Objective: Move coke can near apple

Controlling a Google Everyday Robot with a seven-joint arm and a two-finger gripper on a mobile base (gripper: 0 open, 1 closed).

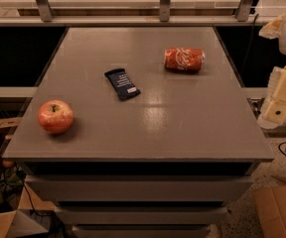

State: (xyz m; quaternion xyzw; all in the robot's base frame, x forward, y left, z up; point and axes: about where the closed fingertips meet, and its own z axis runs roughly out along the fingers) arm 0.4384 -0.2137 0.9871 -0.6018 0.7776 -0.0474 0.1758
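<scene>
Lying on its side, the can (184,59) is resting on the far right part of the counter (148,128), its ends pointing left and right. The wrapper (122,84) is lying flat to its left and a little nearer, close to the middle. The apple (55,116) is sitting stem-up near the front left corner, well apart from the can. The hand (283,95) is hanging beyond the counter's right edge, touching nothing; it is wide open.

High frontal view — tabletop (182,128) below, hand (282,103) far-right
</scene>
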